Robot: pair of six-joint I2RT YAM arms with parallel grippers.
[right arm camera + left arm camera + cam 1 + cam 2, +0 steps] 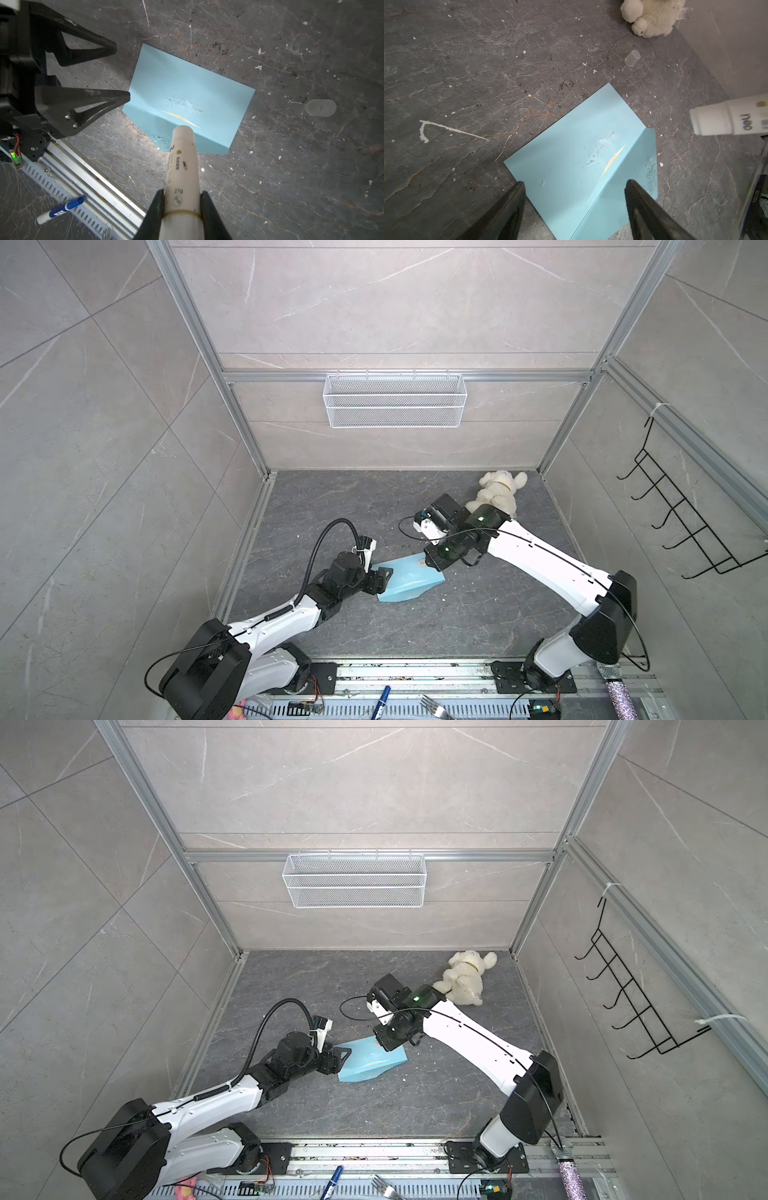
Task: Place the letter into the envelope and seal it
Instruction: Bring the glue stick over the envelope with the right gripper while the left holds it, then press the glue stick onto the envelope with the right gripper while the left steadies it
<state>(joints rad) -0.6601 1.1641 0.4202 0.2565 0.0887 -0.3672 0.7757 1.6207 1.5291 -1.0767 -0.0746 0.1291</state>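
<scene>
The envelope (187, 87) lies on the bench (291, 166), flap (145, 118) open, the letter (612, 160) a tan sliver inside. The right pincer (182, 192) grips a glue stick (182, 162) above the flap. The left pincer (575, 182), released, sits at the envelope's end. Pin the envelope, then glue lightly.

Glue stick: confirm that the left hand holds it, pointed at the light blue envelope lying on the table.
Not the left. The right hand holds the glue stick, as the right wrist view shows, gripping the tube on both sides. The left hand stands open and empty beside the envelope. The rest is right: the stick points at the light blue envelope lying on the table.
</scene>
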